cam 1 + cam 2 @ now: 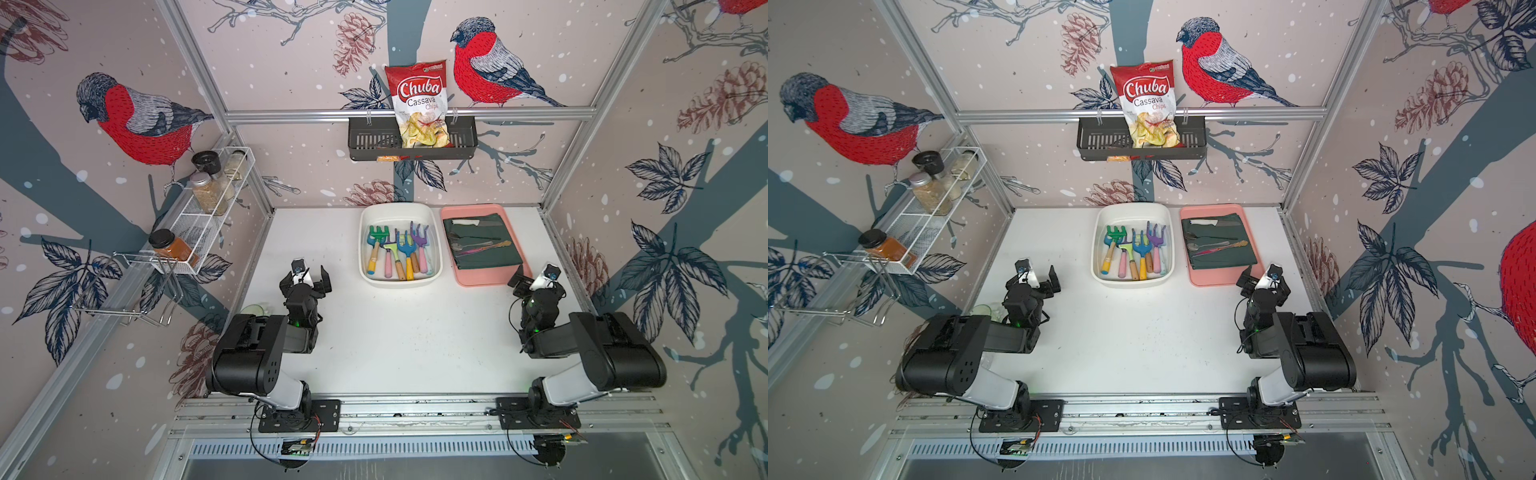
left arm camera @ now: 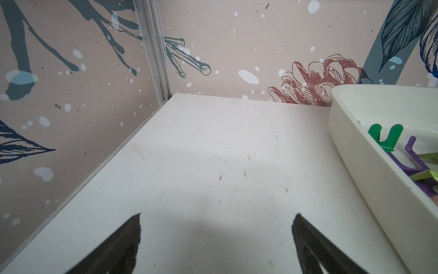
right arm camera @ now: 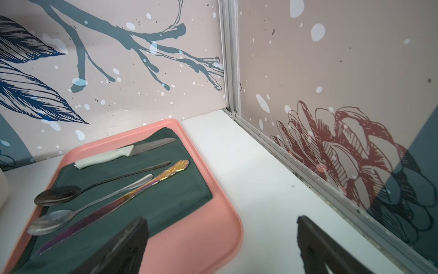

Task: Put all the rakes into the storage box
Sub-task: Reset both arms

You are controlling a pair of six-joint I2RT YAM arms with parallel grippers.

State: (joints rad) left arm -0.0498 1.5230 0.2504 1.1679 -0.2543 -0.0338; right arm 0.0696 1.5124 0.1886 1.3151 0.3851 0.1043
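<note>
Wide shot first: the white table (image 1: 395, 345) is bare across the middle & near side, no loose tool on it that I can see. The storage box (image 1: 400, 283) sits far centre. The pink tray (image 1: 478, 276) is just right of it w/ a green cloth (image 1: 494, 261) and cutlery, not my business. Both my arms sit at the near side. My left gripper (image 2: 215, 227) is near-left, over bare table just left of the box, jaws spread wide w/ nothing btwn them. My right gripper (image 3: 221, 225) is near-right by the tray's near corner, same story: wide open, empty. Small stuff now: the rakes (image 1: 401, 249) lie inside the box, heads to the far end, handles toward me. There's a green one (image 1: 377, 237), a blue one (image 1: 404, 245), a purple one (image 1: 419, 235), plus a yellow-green tool btwn them. Can't tell which is THE rake, but every one in view is in the box. My read: placing looks done, nothing left to grab, just keep clear.
</note>
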